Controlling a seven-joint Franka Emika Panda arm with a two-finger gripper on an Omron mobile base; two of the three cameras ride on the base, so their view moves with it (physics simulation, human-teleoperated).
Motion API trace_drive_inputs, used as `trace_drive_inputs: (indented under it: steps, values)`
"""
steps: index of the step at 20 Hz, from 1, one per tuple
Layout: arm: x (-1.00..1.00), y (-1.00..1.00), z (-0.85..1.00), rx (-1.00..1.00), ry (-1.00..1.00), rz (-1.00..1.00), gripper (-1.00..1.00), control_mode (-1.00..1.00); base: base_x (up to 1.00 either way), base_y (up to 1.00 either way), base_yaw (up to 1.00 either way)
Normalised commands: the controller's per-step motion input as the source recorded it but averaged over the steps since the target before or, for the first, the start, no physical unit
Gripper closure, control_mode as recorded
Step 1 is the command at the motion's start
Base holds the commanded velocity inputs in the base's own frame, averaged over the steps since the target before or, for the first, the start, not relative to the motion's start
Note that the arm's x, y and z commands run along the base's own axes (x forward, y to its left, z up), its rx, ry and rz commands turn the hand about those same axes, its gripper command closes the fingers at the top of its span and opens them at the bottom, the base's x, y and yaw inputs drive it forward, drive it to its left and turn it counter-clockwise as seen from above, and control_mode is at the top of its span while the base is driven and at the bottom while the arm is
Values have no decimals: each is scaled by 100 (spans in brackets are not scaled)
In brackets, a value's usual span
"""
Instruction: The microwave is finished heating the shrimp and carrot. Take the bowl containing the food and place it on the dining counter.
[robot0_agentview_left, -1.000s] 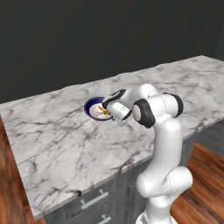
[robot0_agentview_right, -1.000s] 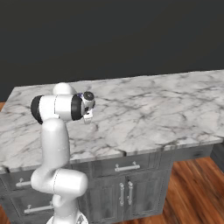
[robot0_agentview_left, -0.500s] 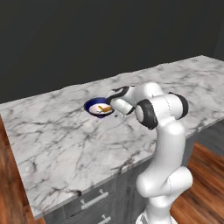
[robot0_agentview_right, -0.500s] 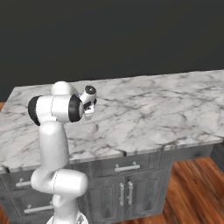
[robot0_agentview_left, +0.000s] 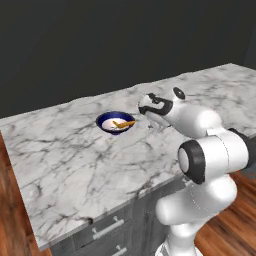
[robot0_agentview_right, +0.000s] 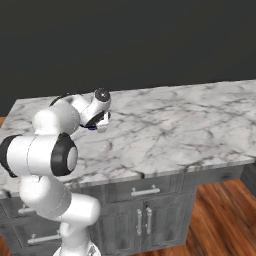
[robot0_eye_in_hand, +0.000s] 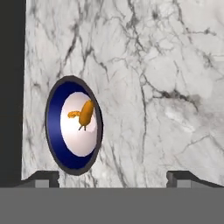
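the small round footed bowl, deep blue outside and white inside (robot0_agentview_left: 115, 122), stands upright on the broad white marble dining counter with grey veins (robot0_agentview_left: 75, 160), toward its far edge. inside it lie the short tapered orange carrot (robot0_eye_in_hand: 86, 113) and the small curved orange-pink shrimp (robot0_eye_in_hand: 73, 114), touching each other. the white arm's two-finger gripper (robot0_agentview_left: 154, 125) hangs just beside the bowl, apart from it, holding nothing; in the hand view its dark fingertips (robot0_eye_in_hand: 43, 177) stand wide apart, released.
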Motion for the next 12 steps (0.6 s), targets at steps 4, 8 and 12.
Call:
trace_drive_inputs:
  steps: [4,8,12]
  values:
    - [-100,-53,100,0,-20,0,-100,-100,0,0,0]
    - [-100,-52,100,0,-22,3,-100,-100,0,0,0]
    - [-100,-47,95,-1,-26,12,-100,-100,0,0,0]
